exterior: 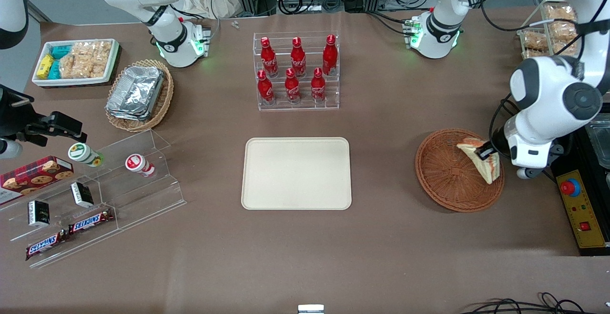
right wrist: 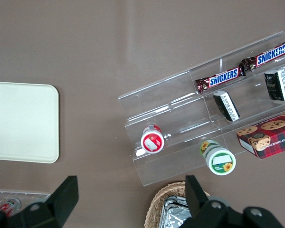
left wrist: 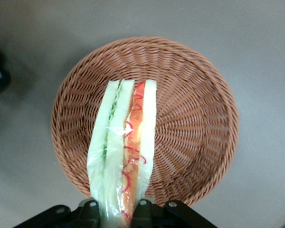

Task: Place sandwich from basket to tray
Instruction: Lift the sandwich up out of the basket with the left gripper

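**Inspector:** Over the basket (exterior: pixel 452 173), toward the working arm's end of the table, what stands?

**Assistant:** Taking the tray (exterior: pixel 296 173) as landmark: the tray lies flat at the middle of the table, nothing on it. The basket sits beside the tray, well apart from it, toward the working arm's end.

**Inspector:** The gripper?

**Assistant:** The gripper (exterior: pixel 486 151) hangs above the basket's edge, on the side away from the tray. Its fingers (left wrist: pixel 141 207) are closed on the sandwich (exterior: pixel 481 159), one on each bread face.

**Inspector:** Position of the sandwich?

**Assistant:** It is over the basket, not on the tray. In the wrist view the sandwich (left wrist: pixel 126 147) shows its filling edge, green layer beside red-orange layer, with the basket's weave (left wrist: pixel 190 118) beneath it. I cannot tell whether its tip touches the basket floor.

**Inspector:** Other items?

**Assistant:** A clear rack of red bottles (exterior: pixel 296 68) stands farther from the front camera than the tray.
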Available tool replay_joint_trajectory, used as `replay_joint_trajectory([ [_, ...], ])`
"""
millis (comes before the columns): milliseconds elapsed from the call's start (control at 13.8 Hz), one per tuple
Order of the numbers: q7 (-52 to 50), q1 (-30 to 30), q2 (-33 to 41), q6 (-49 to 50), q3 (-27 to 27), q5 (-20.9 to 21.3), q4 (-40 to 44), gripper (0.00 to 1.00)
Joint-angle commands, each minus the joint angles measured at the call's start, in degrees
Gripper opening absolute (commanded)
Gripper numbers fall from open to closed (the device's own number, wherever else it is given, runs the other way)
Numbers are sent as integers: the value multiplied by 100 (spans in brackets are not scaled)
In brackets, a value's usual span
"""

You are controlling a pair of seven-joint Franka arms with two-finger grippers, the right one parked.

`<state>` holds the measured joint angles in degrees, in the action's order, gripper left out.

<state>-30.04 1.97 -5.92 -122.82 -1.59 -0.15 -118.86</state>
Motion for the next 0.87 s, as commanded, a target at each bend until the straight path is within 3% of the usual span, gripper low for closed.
replay_joint_trajectory([
  [0,1181,-4,346,459,10,-64,116,0],
  [144,1710,-4,320,1091,19,-116,580,0],
  [289,2194,13,285,1645,19,-423,1108,0],
  [506,2275,118,311,1946,88,-521,1426,0],
  [794,2100,207,241,1920,790,-459,1707,0],
])
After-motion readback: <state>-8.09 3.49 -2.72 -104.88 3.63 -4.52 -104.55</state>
